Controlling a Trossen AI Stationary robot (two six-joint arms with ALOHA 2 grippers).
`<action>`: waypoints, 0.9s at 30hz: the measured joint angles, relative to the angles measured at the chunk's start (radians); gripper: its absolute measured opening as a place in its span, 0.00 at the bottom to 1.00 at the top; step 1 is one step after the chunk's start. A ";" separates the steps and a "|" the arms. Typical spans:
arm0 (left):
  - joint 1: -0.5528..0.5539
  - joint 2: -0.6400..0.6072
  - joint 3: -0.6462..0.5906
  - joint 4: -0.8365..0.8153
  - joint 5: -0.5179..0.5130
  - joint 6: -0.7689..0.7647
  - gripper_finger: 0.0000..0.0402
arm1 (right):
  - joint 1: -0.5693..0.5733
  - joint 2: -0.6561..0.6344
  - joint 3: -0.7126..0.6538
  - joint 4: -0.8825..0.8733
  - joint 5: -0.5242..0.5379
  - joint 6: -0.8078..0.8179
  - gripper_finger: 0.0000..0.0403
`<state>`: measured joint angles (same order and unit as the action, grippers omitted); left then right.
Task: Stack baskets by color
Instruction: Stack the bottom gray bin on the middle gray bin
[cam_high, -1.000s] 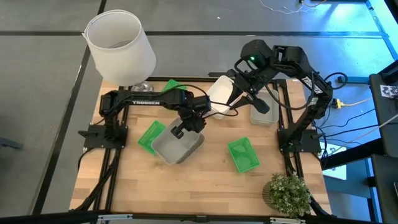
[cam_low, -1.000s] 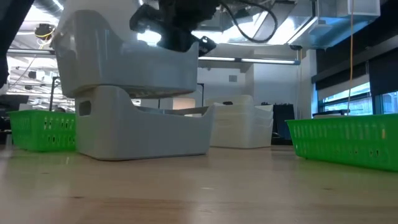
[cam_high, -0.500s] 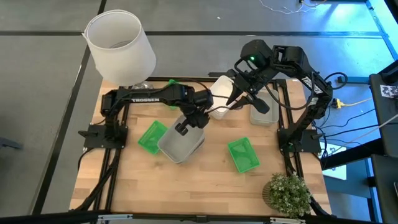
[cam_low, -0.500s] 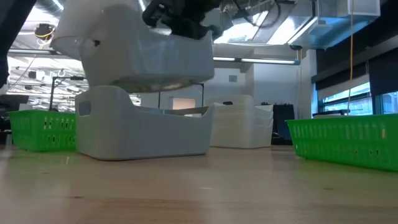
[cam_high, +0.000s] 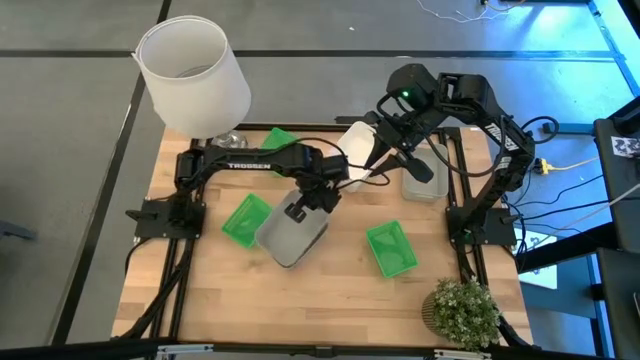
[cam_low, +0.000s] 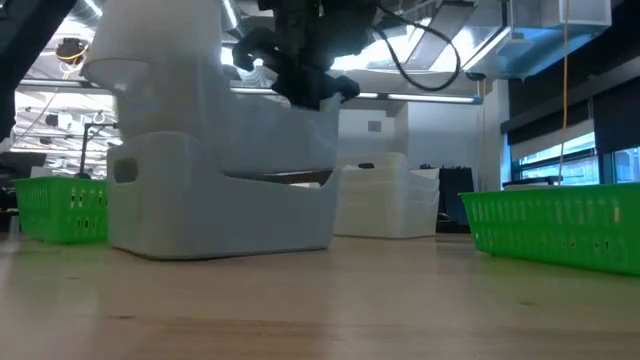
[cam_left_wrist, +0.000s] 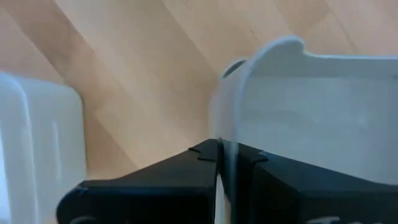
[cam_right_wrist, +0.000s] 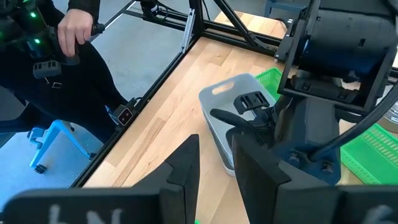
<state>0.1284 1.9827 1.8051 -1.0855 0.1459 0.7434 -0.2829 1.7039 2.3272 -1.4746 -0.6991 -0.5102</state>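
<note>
My left gripper (cam_high: 298, 210) is shut on a translucent grey basket (cam_low: 170, 110) that sits partly down inside a second grey basket (cam_low: 220, 215) standing on the table's middle. One green basket (cam_high: 245, 220) lies just left of them, another (cam_high: 392, 248) to the right and a third (cam_high: 280, 138) at the far side. White baskets (cam_high: 352, 150) stand at the far middle, and a further grey basket (cam_high: 425, 182) stands at the right. My right gripper (cam_high: 395, 160) hangs open above the white baskets, holding nothing. My left gripper pinches the upper grey basket's side wall at its rim (cam_left_wrist: 227, 146), one finger inside the basket and one outside. The fingers come steeply from above, pointing down. The basket's bottom is sunk into the lower grey basket, and its walls still stand well above that one's rim.
A big white lampshade (cam_high: 195, 72) stands at the far left corner and a small potted plant (cam_high: 462, 310) at the near right. Bare wood lies along the near edge (cam_high: 300, 310). A person's hand (cam_right_wrist: 74, 28) shows beyond the table.
My left gripper has gone down and a little toward the table's right with the grey basket. The basket hung clear above the lower grey basket, tipped on the way, and now sits partly inside it. The lower basket has shifted slightly.
</note>
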 joint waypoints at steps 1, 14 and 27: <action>-0.001 -0.001 0.000 0.000 -0.016 -0.011 0.00 | 0.000 0.000 0.000 -0.001 0.000 0.000 0.24; -0.046 -0.003 0.000 0.017 -0.090 -0.062 0.14 | 0.000 0.000 0.000 -0.002 0.000 0.000 0.24; -0.107 -0.005 0.125 -0.077 -0.213 -0.113 0.14 | 0.000 0.000 0.000 0.007 0.000 0.001 0.24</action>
<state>0.0215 1.9778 1.9305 -1.1625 -0.0673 0.6300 -0.2829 1.7039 2.3272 -1.4681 -0.6994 -0.5096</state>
